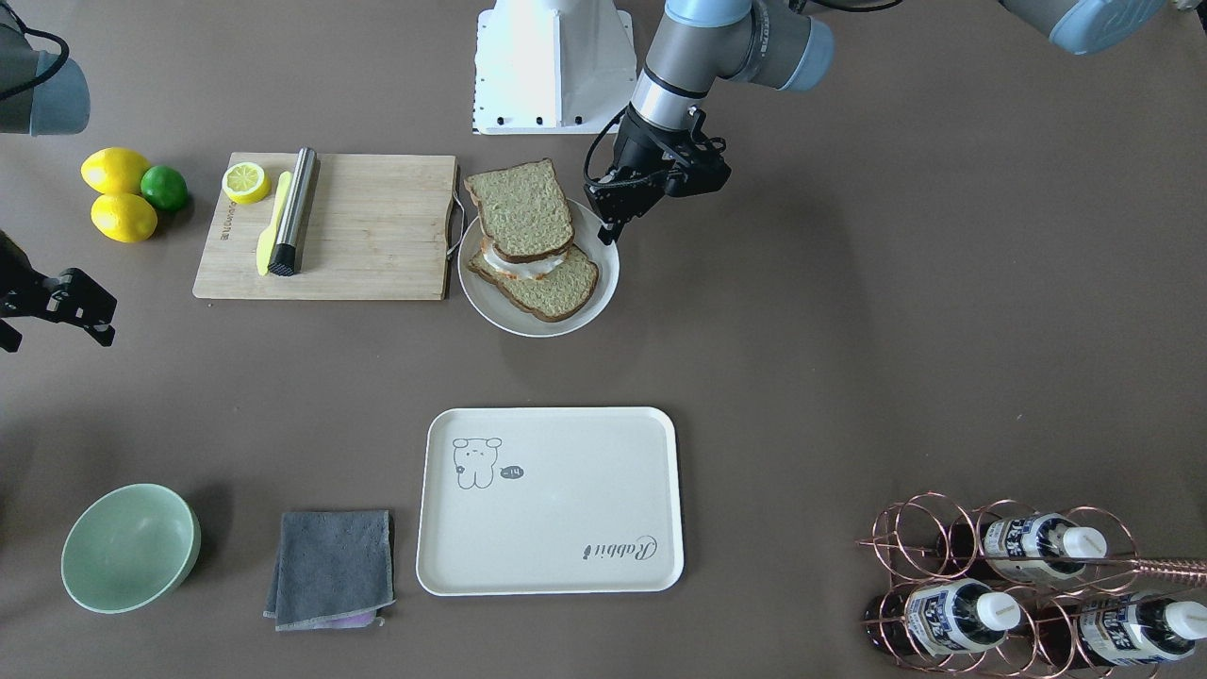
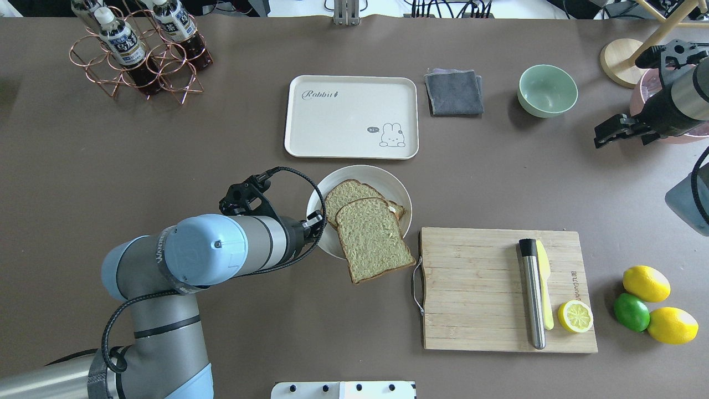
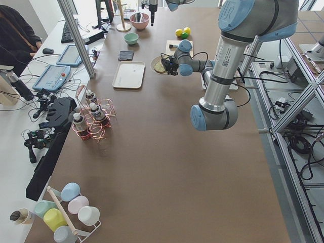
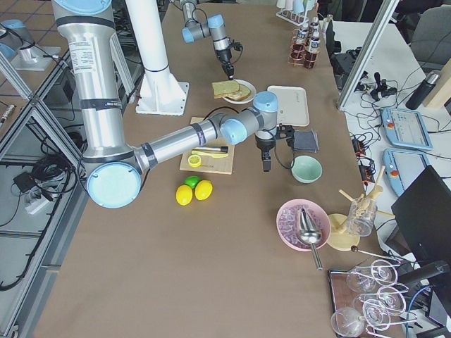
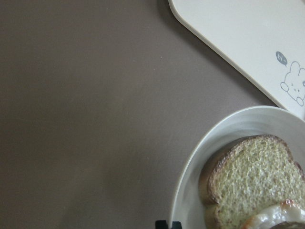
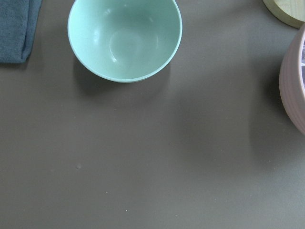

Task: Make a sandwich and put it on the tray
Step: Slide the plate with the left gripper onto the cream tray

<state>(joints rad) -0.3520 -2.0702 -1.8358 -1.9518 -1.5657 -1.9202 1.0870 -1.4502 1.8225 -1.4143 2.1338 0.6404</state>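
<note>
The sandwich [image 1: 528, 240] lies on a round white plate [image 1: 490, 306]: two wholegrain slices with white egg between them. The top slice [image 2: 371, 241] is skewed and overhangs the plate's rim toward the cutting board. My left gripper [image 1: 608, 234] is shut on the plate's rim beside the sandwich; the tips show at the bottom edge of the left wrist view [image 5: 167, 224]. The cream tray [image 1: 556, 528] with the rabbit drawing lies empty a little beyond the plate [image 2: 343, 122]. My right gripper [image 1: 57, 316] hangs open and empty, far off near the green bowl [image 6: 125, 40].
A wooden cutting board [image 1: 377, 226] with a yellow knife, a metal rod and a half lemon is near the plate. Two lemons and a lime [image 1: 167, 190] lie beyond it. A grey cloth [image 1: 330, 566] lies beside the tray. A copper bottle rack [image 1: 1018, 585] stands at the corner.
</note>
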